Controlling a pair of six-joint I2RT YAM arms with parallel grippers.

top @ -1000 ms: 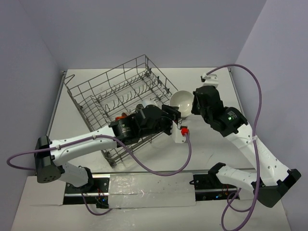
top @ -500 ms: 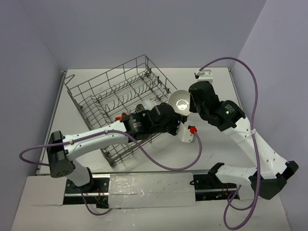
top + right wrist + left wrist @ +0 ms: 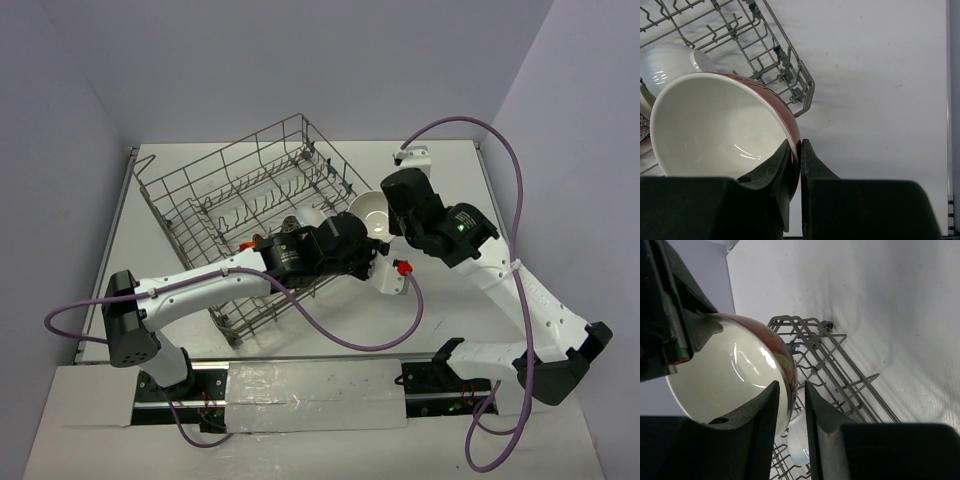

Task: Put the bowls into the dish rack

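Observation:
The white bowl with the red patterned outside (image 3: 368, 212) hangs tilted in the air by the dish rack's (image 3: 200, 200) right corner. My right gripper (image 3: 386, 217) is shut on its rim, shown in the right wrist view (image 3: 796, 145) with one finger inside the bowl (image 3: 715, 125) and one outside. My left gripper (image 3: 364, 242) is open and straddles the same bowl's rim (image 3: 791, 387). One finger lies against the white inside (image 3: 730, 375). The other stands a small gap off the red outside. A second bowl (image 3: 670, 65) lies in the rack, pale underside showing.
The rack's wire corner and tines (image 3: 785, 65) lie just below and left of the held bowl, and also show in the left wrist view (image 3: 840, 370). Bare white table (image 3: 440, 300) lies to the right of the rack. Purple cables loop from both arms.
My right gripper has kept the bowl by the rack's corner. My left gripper has moved down until its jaws straddle the bowl's rim.

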